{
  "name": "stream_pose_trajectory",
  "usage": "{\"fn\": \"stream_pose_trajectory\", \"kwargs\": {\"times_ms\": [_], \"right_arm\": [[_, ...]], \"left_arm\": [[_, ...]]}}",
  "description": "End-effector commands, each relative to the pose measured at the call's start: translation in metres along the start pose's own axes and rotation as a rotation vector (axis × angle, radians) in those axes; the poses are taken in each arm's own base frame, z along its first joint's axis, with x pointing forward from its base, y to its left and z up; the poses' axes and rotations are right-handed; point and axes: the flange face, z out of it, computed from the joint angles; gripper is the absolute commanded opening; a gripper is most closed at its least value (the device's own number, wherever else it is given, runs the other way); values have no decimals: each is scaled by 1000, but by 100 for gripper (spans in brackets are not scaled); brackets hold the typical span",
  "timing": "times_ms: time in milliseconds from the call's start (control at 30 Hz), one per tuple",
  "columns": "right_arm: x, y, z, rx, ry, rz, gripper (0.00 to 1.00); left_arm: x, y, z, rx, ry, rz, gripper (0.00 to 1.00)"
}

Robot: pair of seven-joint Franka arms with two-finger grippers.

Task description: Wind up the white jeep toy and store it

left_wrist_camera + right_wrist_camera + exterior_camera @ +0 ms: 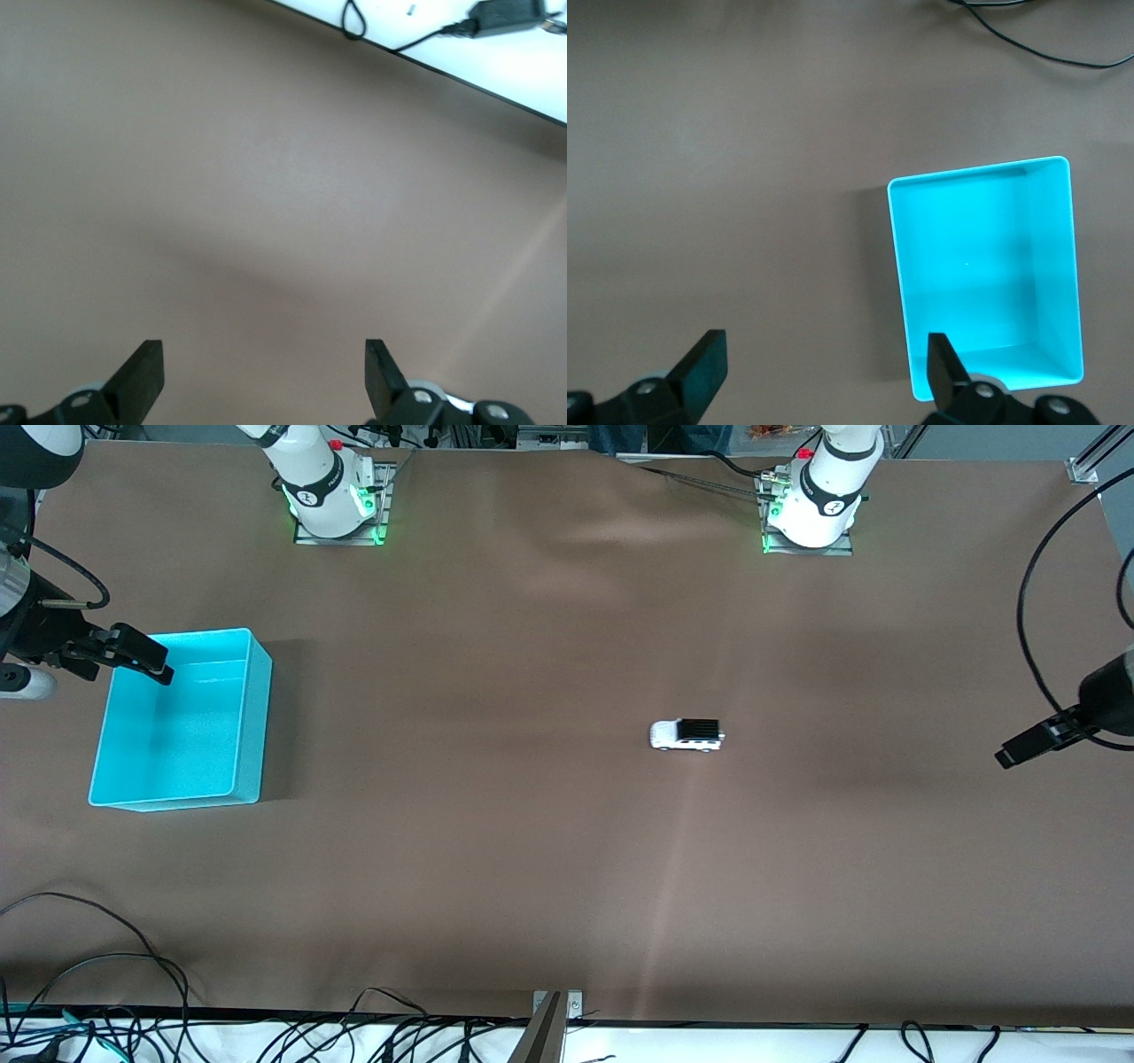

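Observation:
The white jeep toy (687,735), small with a black roof, stands on the brown table near the middle, toward the left arm's end. It is out of both wrist views. The cyan bin (180,720) sits empty at the right arm's end and also shows in the right wrist view (983,274). My right gripper (146,661) is open and empty, up over the bin's rim at the table's edge (824,367). My left gripper (1028,746) is open and empty, high over bare table at the left arm's end (264,372).
Black cables (97,992) lie along the table edge nearest the front camera. A metal bracket (549,1027) sticks up at that edge's middle. The arm bases (332,496) stand along the edge farthest from the front camera. A white strip with cables (478,35) shows in the left wrist view.

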Motion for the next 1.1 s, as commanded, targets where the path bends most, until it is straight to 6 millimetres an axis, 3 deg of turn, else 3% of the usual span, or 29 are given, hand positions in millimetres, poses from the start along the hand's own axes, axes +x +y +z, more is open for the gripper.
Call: {"fn": "stream_pose_trajectory", "kwargs": {"times_ms": [0,1067], "right_arm": [[4,-1,-5,9,9,6,100],[9,1,-3,10,29,9,100]], "left_arm": [[5,5,-7,-42,-11,86,100],[2,5,-12,-40,-5,87,100]]}}
